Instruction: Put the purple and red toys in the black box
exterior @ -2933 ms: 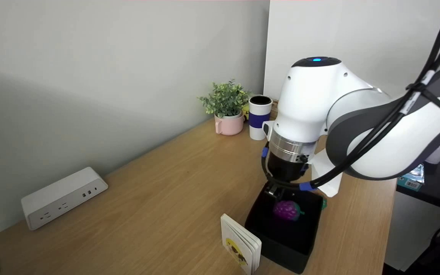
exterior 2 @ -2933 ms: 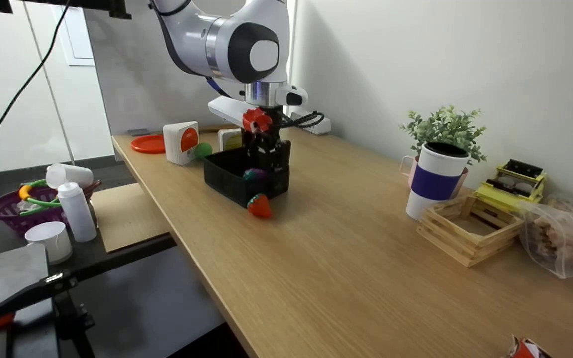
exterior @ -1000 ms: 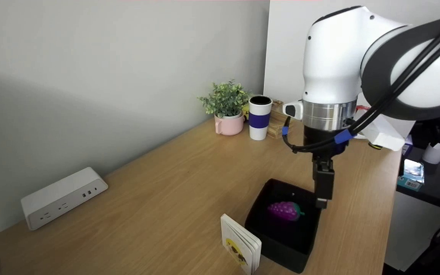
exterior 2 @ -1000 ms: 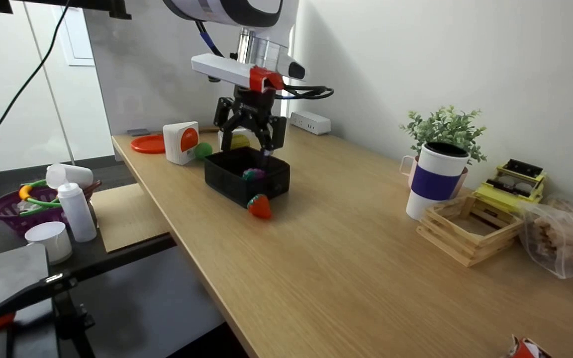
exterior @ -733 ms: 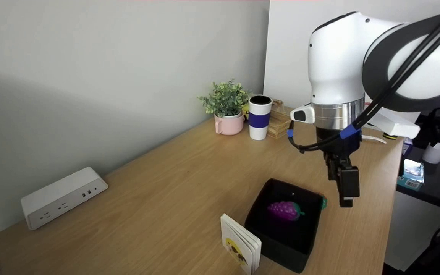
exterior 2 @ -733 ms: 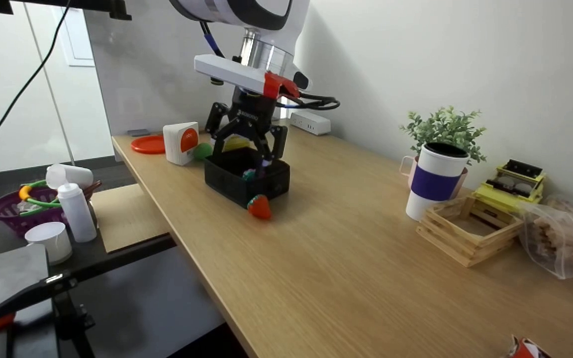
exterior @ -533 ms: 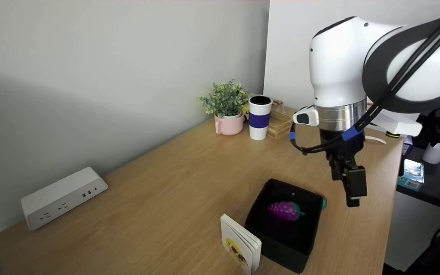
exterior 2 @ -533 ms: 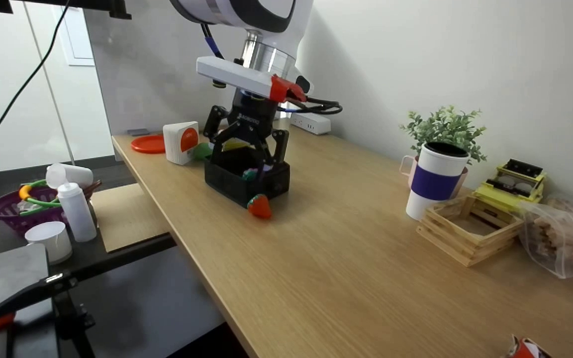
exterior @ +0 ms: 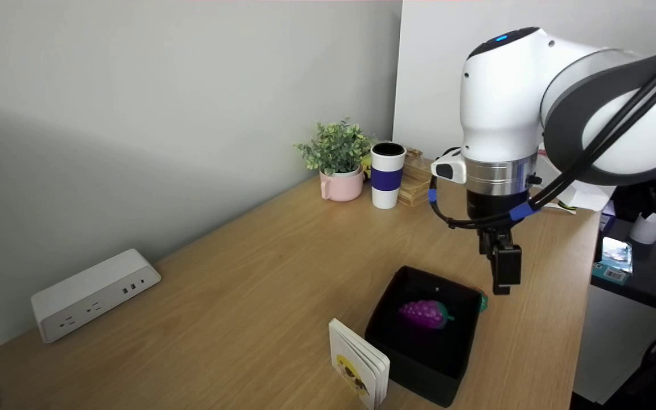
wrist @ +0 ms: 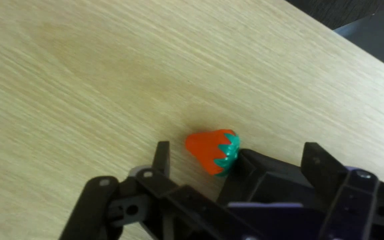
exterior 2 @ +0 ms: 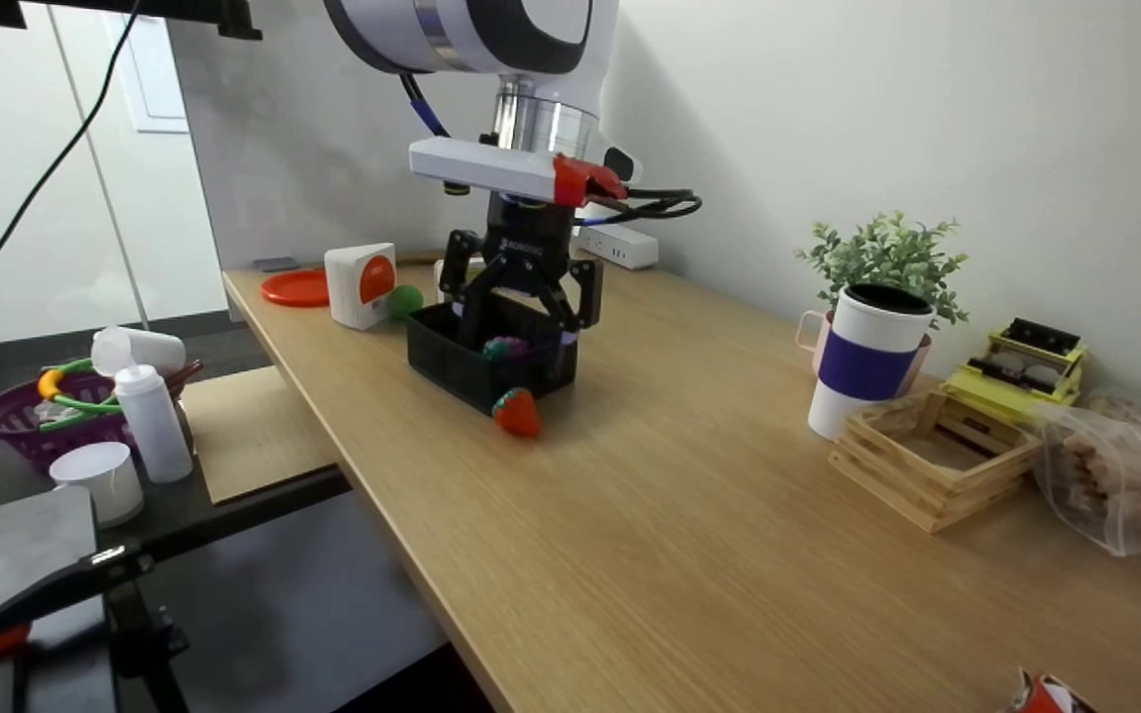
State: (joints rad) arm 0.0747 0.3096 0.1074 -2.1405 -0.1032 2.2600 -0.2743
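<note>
"When you read the wrist view from the left, what came first?"

"One of the fingers point(wrist: 162, 158). After it, the red toy point(wrist: 207, 150), a strawberry lying on the desk point(wrist: 78, 83), its leafy end right at a corner of the black box point(wrist: 242, 176) (touching or not, I couldn't swear to it). Farthest right stood the opposite finger, so the end effector point(wrist: 237, 144) was spread wide and held nothing."

"How did you think it would handle?"

"Light, I guessed, probably hollow plastic: smooth enough to slip, hardly fragile. It tapered, so the best hold looked to be across its red flanks, near the leaves, where it was fattest. The fingers lined up more along its length, with the box in the way of one of them; a turn of the wrist seemed called for."

"And its companion?"

"In an exterior view, the purple toy point(exterior: 425, 314) lay inside the box. I took that half as done."

"What escaped you?"

"Its underside, lost in the dark interior. Farther right there, the box wall hid nearly all of the strawberry but some green leaf. In the wrist view the nearest metalwork was blurred, and I couldn't tell how high it hung."
</note>
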